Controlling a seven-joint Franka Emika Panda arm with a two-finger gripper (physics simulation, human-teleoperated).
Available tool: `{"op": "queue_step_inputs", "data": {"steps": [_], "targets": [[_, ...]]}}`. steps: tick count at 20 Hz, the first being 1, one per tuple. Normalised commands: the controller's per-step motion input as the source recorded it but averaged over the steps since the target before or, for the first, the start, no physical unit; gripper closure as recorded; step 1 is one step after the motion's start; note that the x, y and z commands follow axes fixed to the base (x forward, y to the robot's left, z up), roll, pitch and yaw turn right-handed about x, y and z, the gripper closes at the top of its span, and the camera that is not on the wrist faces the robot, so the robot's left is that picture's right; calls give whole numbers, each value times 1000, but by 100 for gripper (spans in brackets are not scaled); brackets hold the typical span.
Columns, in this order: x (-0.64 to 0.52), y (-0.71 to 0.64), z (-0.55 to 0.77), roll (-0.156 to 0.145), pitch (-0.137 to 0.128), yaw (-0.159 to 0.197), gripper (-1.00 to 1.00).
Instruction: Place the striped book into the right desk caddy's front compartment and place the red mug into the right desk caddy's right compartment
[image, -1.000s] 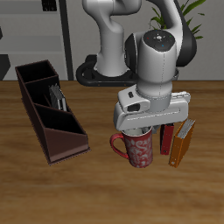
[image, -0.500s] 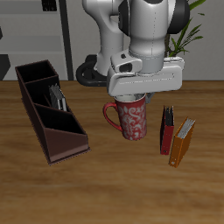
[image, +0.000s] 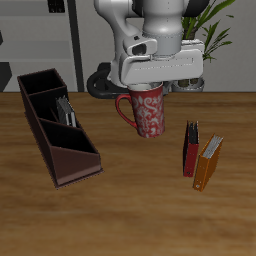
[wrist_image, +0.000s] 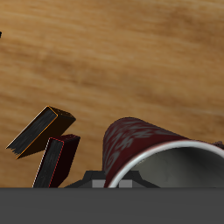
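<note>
Now higher than before, the hand is clamped on the red mug, lifted clear of the tabletop; dark red book and orange book stand nearby.

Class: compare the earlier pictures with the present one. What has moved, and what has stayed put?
The pincer has lifted the red mug off the table, upward and toward the back. The desk caddy, the striped book in it, the dark red book and the orange book have not moved.
</note>
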Motion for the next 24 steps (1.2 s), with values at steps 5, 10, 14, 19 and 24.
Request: {"op": "queue_step_inputs", "data": {"steps": [5, 10, 14, 19, 24], "targets": [[-295, -111, 223, -1, -26, -9, 100], [-413, -154, 242, 19, -5, -76, 100], [-482, -66, 212, 77, -17, -5, 100], [-403, -82, 129, 49, 19, -30, 100], [-385, -158, 17, 22, 11, 59, 100]]}}
